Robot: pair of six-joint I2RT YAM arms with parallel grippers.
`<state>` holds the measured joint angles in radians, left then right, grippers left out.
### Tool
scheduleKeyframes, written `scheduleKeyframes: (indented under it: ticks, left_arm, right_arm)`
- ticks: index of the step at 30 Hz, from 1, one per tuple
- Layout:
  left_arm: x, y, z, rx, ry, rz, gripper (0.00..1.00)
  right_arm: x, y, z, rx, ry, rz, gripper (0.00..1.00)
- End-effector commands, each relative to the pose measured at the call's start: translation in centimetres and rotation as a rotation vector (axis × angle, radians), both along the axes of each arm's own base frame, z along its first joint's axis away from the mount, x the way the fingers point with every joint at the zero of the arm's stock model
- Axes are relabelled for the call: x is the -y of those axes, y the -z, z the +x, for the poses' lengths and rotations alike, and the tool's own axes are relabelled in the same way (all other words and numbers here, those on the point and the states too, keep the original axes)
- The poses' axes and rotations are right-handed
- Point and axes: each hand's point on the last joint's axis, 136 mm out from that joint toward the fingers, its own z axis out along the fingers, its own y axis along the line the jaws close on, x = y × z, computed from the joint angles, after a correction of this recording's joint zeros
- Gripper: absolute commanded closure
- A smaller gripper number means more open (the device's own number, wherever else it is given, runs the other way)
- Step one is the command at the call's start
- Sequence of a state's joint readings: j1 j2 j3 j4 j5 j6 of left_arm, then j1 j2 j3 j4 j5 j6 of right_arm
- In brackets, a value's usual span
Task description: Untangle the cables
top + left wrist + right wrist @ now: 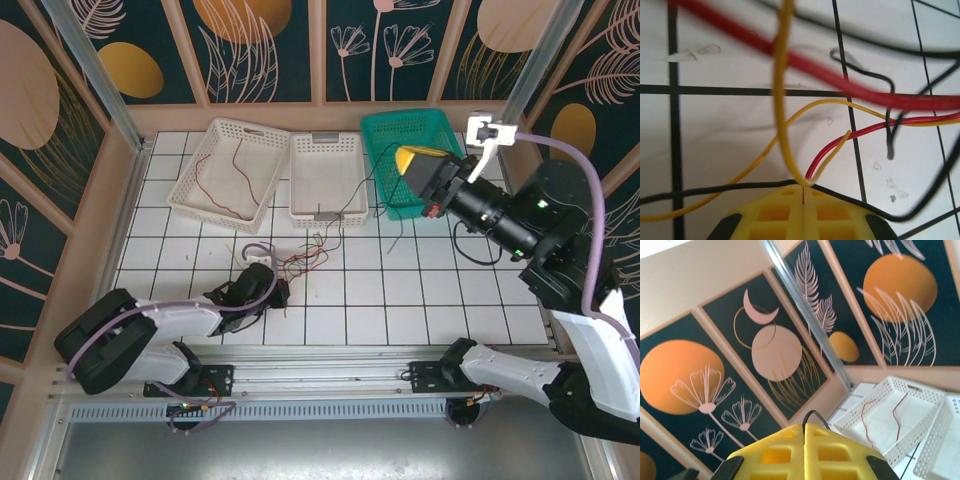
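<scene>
Pinching a thin red cable point(832, 145) in your left gripper point(803, 190), fingers closed on it | cable tangle point(305, 262) is lying on the tiled table point(450, 300) just beside it | your right gripper point(402, 158) is clamping a black cable point(812, 414) above the green basket point(385, 135)

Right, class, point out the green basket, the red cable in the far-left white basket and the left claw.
green basket point(400, 114): top external view, back rim.
red cable point(895, 412): right wrist view, middle of its length.
left claw point(803, 190): left wrist view, seam between shut fingertips.
</scene>
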<state>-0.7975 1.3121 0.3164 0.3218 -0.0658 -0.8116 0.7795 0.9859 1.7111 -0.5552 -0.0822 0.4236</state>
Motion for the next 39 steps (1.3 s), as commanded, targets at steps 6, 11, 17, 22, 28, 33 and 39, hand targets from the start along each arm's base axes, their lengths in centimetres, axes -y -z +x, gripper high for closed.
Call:
scheduleKeyframes:
  ticks: [6, 11, 17, 22, 28, 33, 39]
  left_arm:
    - [-5.0, -1.8, 0.0, 0.054, -0.099, 0.088, 1.00]
    - [-7.2, -2.7, -0.2, 0.070, -0.157, 0.084, 1.00]
    - [-8.5, -5.2, 0.0, 0.099, -0.213, 0.087, 1.00]
    - [-9.0, -8.7, 0.7, 0.145, -0.263, 0.067, 1.00]
    - [-11.0, -13.8, 1.3, 0.227, -0.351, 0.101, 1.00]
    - [-13.7, -19.6, 1.0, 0.333, -0.435, 0.131, 1.00]
    - [-14.8, -24.0, 0.3, 0.400, -0.442, 0.131, 1.00]
  right_arm:
    - [2.8, -3.0, 0.6, 0.058, 0.142, 0.059, 1.00]
    - [4.5, -5.1, 0.3, 0.094, 0.198, 0.106, 1.00]
    - [7.1, -6.4, 0.1, 0.124, 0.305, 0.131, 1.00]
    - [8.4, -5.9, 0.8, 0.114, 0.391, 0.108, 1.00]
    - [11.2, -5.7, 1.1, 0.108, 0.532, 0.117, 1.00]
    - [14.1, -5.7, 0.3, 0.124, 0.630, 0.177, 1.00]
    - [14.3, -4.6, 0.3, 0.126, 0.634, 0.199, 1.00]
